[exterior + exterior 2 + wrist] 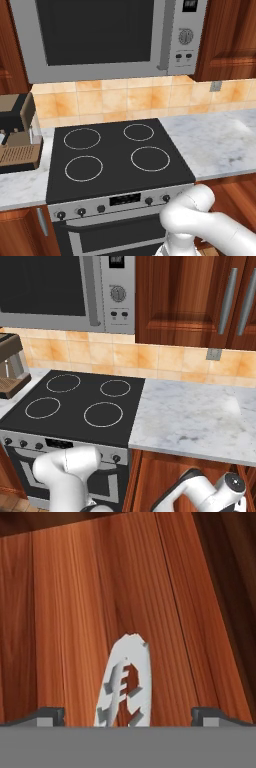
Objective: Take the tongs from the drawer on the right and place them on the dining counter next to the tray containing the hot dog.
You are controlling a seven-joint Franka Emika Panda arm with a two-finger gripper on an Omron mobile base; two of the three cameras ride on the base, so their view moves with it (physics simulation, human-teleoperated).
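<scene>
My claw (128, 716) is spread wide, its fingertips (50, 716) flanking the silver tongs (127, 684) on the drawer's wooden floor (70, 612), touching nothing.

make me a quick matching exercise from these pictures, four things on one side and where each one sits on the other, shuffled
Things:
1. stove
2. microwave
3. coffee machine
4. tongs

Places:
A. on the wooden floor between the open gripper's fingertips
B. on the marble worktop left of the stove
C. set between two stretches of worktop
D. high on the wall above the burners

Pairs: 1-C, 2-D, 3-B, 4-A
</scene>
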